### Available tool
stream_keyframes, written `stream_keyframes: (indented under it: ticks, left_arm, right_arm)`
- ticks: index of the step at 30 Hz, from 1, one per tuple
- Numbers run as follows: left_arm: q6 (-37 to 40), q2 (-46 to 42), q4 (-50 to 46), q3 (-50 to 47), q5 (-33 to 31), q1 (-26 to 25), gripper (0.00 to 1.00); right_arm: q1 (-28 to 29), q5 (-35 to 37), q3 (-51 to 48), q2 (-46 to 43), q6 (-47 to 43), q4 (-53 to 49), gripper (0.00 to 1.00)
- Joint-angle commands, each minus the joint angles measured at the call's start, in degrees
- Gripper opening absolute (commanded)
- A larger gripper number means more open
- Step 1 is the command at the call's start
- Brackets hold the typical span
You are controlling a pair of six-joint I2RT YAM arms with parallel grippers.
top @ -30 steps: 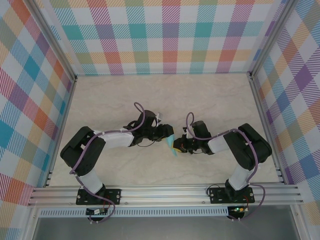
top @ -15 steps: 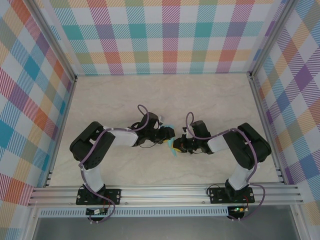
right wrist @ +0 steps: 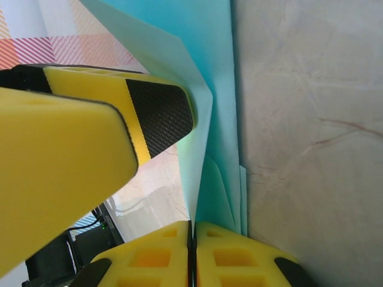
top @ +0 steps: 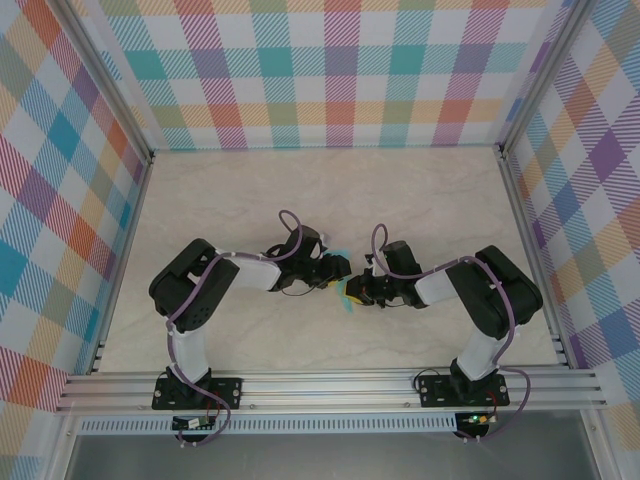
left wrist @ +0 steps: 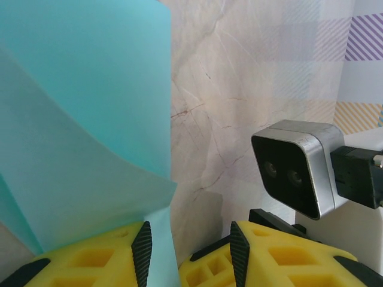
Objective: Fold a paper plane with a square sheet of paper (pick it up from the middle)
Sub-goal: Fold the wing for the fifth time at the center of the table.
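Turquoise paper (right wrist: 215,89) creased, seemingly most folds done, few left; my right gripper (right wrist: 191,239) pinches it, left gripper (left wrist: 190,246) spread, straddling its edge.

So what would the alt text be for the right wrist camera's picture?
Folded turquoise paper stands pinched in the shut yellow right gripper at the bottom edge. From the left, the left gripper comes right up to the paper with a black-padded finger. A pale marbled tabletop lies on the right.
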Motion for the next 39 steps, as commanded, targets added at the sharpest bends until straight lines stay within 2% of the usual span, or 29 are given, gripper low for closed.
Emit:
stream_keyframes:
  ticks: [1, 17, 33, 39]
  left_arm:
    - [1.91, 1.81, -2.01, 0.71, -1.91, 0.66, 0.41]
    - [2.33, 0.63, -2.94, -0.74, -1.07, 0.63, 0.41]
    - [2.05, 0.54, -2.86, -0.91, -0.34, 0.58, 0.41]
    - [1.87, 0.36, -3.16, -0.94, -0.34, 0.59, 0.41]
  right_arm:
    - [0.21, 0.76, 0.32, 0.63, -1.18, -3.17, 0.10]
    - [0.21, 1.78, 0.62, -6.36, -3.21, -11.06, 0.17]
    - [0.62, -1.23, 2.74, -3.63, -7.27, -17.02, 0.10]
    - [1.56, 1.62, 3.98, -3.12, -9.64, -23.46, 0.10]
